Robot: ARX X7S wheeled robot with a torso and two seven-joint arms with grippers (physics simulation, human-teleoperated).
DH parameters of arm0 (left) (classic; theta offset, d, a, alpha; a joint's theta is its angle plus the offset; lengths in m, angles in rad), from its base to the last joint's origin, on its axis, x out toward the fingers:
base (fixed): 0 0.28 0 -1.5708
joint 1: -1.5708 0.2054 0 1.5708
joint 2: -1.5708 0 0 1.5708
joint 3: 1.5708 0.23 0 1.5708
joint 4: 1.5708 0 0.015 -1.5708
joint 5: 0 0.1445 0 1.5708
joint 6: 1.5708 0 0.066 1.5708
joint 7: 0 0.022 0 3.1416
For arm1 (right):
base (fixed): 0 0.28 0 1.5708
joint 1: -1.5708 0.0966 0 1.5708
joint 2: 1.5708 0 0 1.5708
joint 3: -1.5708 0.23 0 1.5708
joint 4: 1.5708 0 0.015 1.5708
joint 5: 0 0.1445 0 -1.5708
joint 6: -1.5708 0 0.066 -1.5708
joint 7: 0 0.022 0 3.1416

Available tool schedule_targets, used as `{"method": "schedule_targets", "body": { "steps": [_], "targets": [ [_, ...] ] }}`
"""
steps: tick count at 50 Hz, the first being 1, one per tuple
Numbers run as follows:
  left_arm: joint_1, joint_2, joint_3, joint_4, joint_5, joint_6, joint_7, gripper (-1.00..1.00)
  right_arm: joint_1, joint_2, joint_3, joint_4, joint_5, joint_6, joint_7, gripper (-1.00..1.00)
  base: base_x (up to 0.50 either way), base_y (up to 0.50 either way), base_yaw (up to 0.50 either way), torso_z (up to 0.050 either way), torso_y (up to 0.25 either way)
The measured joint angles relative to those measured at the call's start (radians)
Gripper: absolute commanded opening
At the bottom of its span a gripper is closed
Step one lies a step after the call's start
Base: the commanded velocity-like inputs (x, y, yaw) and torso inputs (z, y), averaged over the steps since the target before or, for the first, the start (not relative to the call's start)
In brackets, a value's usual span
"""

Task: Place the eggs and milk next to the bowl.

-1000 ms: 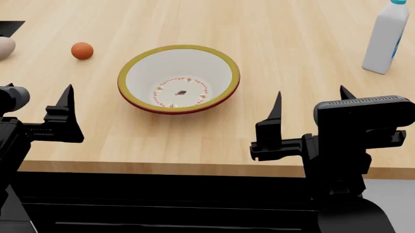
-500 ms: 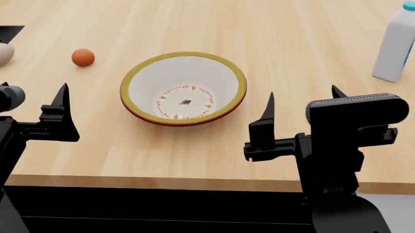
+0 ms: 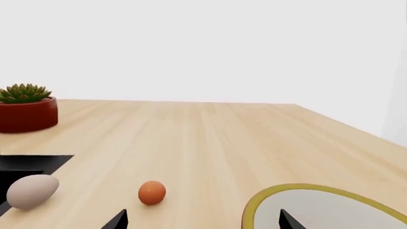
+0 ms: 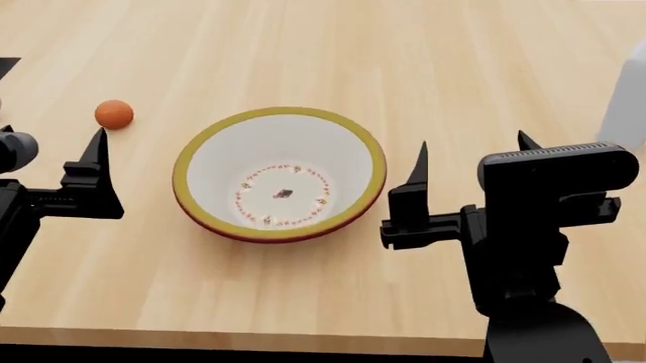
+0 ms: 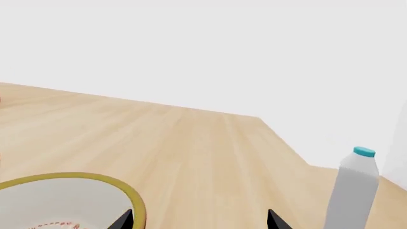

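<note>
The white bowl (image 4: 227,155) with its mustard rim stands mid-table, empty. An orange-brown egg (image 4: 114,114) lies to its left; in the left wrist view this egg (image 3: 152,192) has the pale egg (image 3: 32,191) beside it, while the bowl (image 3: 305,189) shows at one corner. The milk (image 4: 632,98) is cut by the head view's right edge; the right wrist view shows the milk (image 5: 353,191) upright with its teal cap, and the bowl (image 5: 95,178). My left gripper (image 4: 53,136) (image 3: 202,220) hangs open left of the bowl. My right gripper (image 4: 471,142) (image 5: 200,220) hangs open right of it. Both hold nothing.
A red pot with a green succulent (image 3: 26,109) stands at the far left of the table. A black flat panel (image 3: 35,164) lies by the pale egg; its corner (image 4: 8,65) shows in the head view. The table's front edge (image 4: 253,336) runs below both arms.
The head view has shifted: the bowl and orange egg sit lower in it, the pale egg has left it, the milk has slid to its right edge. Both grippers stay open.
</note>
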Motion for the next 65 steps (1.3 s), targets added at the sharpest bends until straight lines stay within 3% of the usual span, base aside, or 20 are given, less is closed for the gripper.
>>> {"method": "schedule_targets", "body": {
  "steps": [65],
  "targets": [
    [-0.003,-0.014,0.009,0.008,-0.027,0.008,-0.011,1.0,0.006,0.018,-0.015,-0.018,0.018,0.016,0.015,1.0,0.29,0.0,0.0,0.0,0.001]
  ]
}}
